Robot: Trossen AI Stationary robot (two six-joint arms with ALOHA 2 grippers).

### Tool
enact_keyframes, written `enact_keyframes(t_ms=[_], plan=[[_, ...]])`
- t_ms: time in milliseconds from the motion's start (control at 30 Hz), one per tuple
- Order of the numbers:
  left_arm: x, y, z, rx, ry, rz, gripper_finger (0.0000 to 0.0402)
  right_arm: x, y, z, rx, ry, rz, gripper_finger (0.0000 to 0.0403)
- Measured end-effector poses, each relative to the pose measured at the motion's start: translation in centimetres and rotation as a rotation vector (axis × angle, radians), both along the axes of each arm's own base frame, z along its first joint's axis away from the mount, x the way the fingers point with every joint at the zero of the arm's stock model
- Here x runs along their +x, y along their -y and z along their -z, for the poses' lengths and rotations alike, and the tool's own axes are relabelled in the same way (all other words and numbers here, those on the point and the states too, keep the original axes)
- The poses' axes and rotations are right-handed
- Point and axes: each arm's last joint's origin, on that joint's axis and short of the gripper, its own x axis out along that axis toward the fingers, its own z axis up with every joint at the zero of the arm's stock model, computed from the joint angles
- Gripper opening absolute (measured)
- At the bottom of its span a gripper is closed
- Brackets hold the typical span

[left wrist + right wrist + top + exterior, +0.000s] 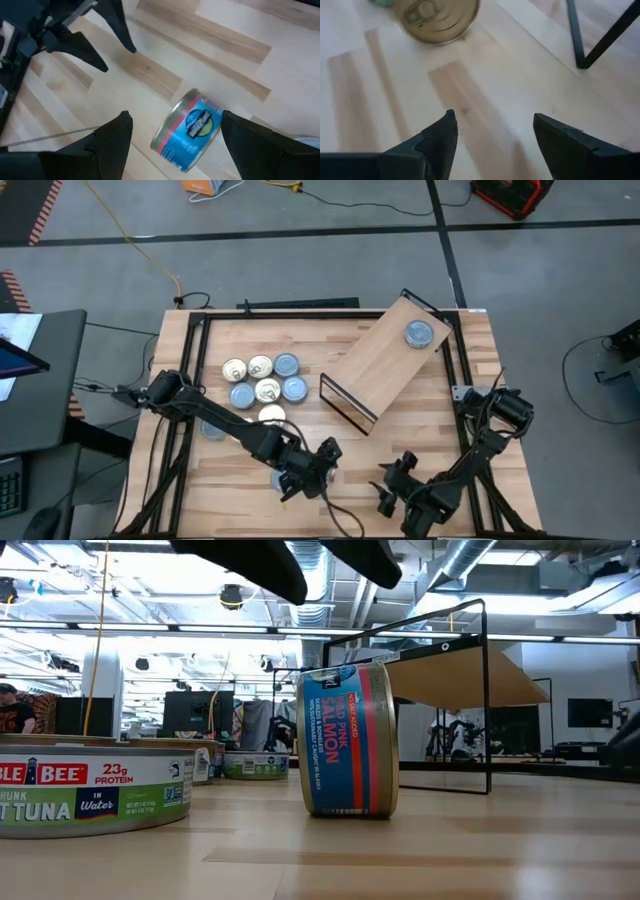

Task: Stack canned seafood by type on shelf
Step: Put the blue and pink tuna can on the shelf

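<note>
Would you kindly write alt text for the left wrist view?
A blue and pink salmon tin stands on its edge on the light wooden table, between the open fingers of the left hand. The right hand shows farther off.

Light wood rectangular shelf board on a thin black metal frame, lying askew right of frame centre in the high view. One flat round tin with a light blue lid sits flat on its upper right end.

Cluster of flat round tins left of centre: pale gold lids; light blue lids. All lie flat, near or touching.

One blue-and-red salmon tin stands on its rim, lower centre of the high view, close to a blue-lidded tin. Another blue-lidded tin lies at lower left, partly hidden.
</note>
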Motion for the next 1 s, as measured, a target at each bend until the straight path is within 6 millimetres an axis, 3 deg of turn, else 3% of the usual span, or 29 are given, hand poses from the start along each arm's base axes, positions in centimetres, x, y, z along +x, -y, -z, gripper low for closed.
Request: enact_keyframes(t_ms=[433, 667, 1000], plan=[[-1.3, 1.4, 0.4, 0.067, -0.057, 0.110, 0.0293, 2.9, 1.0, 0.3, 0.056, 0.040, -0.042, 0.0286], [0.5, 1.9, 3.6, 0.135, -0.104, 0.172, 0.0293, 2.9, 1.1, 0.4, 0.064, -0.017, -0.075, 0.0285], [2.8, 2.9, 2.8, 0.234, -0.165, 0.217, 0.0293, 1.7, 0.2, 0.1, 0.081, 0.006, -0.079, 0.0285]])
